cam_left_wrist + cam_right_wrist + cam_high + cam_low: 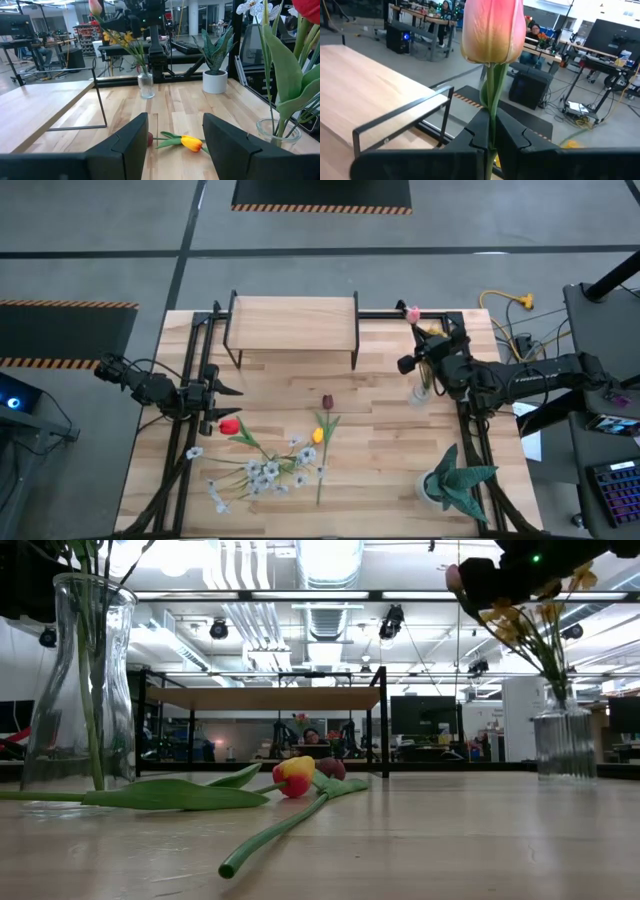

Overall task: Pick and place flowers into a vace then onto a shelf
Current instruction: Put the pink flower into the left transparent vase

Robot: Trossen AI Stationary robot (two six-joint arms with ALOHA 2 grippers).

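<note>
My right gripper hangs above the table's far right, shut on a pink tulip whose bloom stands past the fingers. Below it a clear ribbed vase holds yellow-bloomed stems. My left gripper waits open at the table's left side, holding nothing. On the boards lie a yellow tulip and a maroon tulip. A second glass vase near the left front holds a red tulip and pale blossoms. The shelf stands at the far edge. My right gripper pinches the pink tulip's green stem between its two fingers, a short way below the bloom. The fingers lie level, across the stem. The bloom stands clear above the fingers; the stem's lower part slants down toward the ribbed vase, and its end is hidden.
A green spiky-leaved plant in a white pot stands at the near right corner. Black frame rails run along both table sides. The room beyond holds desks, screens and a seated person.
</note>
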